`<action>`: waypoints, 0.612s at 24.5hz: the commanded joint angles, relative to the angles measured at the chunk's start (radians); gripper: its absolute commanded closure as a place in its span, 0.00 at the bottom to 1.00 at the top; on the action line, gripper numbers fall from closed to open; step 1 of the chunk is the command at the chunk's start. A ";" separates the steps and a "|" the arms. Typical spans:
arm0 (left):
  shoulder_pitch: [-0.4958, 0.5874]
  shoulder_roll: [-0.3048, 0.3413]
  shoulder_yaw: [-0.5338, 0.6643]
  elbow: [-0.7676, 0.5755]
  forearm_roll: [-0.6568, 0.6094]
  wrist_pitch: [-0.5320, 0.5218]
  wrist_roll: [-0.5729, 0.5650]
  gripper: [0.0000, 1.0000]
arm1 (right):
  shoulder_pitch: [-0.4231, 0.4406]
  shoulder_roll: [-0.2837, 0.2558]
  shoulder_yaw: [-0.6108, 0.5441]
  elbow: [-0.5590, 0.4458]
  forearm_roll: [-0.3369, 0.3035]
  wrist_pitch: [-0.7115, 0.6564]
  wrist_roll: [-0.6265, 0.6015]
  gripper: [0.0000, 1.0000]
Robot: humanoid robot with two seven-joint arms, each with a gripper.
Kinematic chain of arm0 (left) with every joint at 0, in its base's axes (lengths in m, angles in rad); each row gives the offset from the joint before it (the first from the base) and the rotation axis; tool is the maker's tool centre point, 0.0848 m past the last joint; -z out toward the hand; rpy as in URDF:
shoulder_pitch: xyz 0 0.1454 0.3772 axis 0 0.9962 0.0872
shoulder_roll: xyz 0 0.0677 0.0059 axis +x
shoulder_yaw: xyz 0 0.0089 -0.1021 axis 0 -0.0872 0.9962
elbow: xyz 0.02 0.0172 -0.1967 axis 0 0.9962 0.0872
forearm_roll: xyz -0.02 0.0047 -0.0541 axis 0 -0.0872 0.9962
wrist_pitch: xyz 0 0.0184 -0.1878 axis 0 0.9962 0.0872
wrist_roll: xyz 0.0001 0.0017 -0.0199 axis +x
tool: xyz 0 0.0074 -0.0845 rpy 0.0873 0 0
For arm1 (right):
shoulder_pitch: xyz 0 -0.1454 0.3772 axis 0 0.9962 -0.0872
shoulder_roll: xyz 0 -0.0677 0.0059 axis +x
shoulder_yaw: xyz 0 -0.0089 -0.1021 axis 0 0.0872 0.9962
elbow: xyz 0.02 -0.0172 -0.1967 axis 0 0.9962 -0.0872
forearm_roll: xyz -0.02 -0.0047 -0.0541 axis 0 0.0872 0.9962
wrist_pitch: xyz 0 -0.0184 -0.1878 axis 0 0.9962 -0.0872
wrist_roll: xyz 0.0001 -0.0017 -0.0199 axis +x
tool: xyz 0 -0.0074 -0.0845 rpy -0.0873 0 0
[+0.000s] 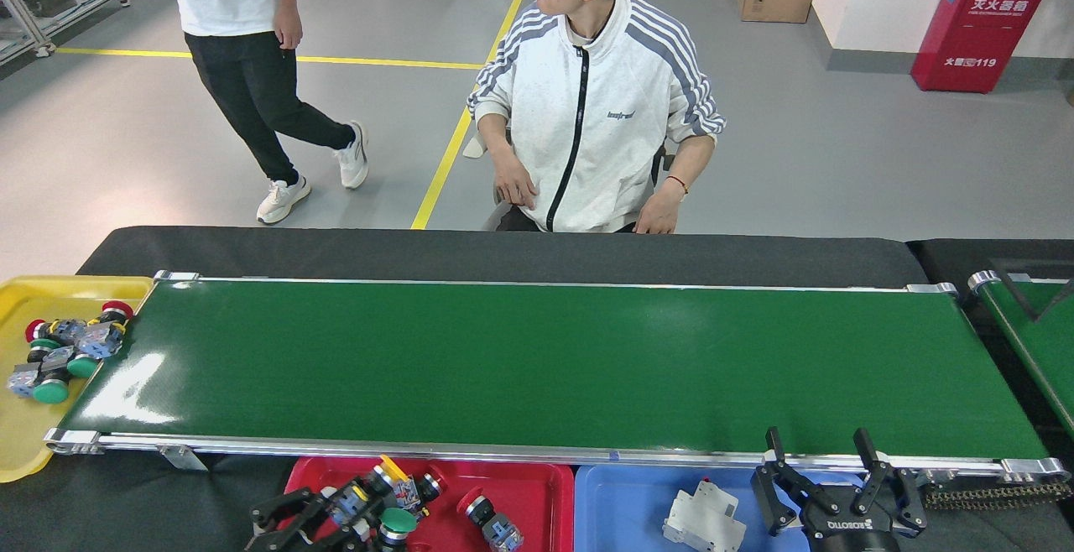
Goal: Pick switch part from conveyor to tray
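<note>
The conveyor [537,359] is a long glossy green belt with silver rails, and nothing lies on it. At the bottom left my left gripper [340,508] is shut on a switch part [369,489] with a grey body and a yellow button head. It holds the part low over the left end of the red tray [537,485]. A green-headed switch part [394,525] and a red-headed one [491,525] lie in that tray. My right gripper [818,460] stands open and holds nothing, fingers pointing up at the conveyor's near rail, over the blue tray [621,497].
A white circuit breaker [703,523] lies in the blue tray. A yellow tray [29,451] at the belt's left end holds several switch parts [67,351]. A second green belt [1032,334] shows at the right. One person [600,116] sits behind the table, another [252,74] walks past.
</note>
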 commanded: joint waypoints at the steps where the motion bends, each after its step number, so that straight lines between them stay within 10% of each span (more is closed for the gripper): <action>1: -0.003 -0.023 0.024 -0.015 -0.006 0.013 0.004 0.44 | -0.003 0.004 -0.007 -0.014 -0.003 0.000 -0.002 0.01; 4: 0.006 -0.029 0.056 -0.018 -0.004 0.010 0.012 0.00 | -0.003 0.002 -0.008 -0.014 -0.003 0.000 -0.002 0.01; 15: 0.083 -0.064 0.248 -0.062 0.014 -0.007 0.004 0.00 | 0.005 0.004 -0.007 -0.014 -0.003 0.000 -0.002 0.01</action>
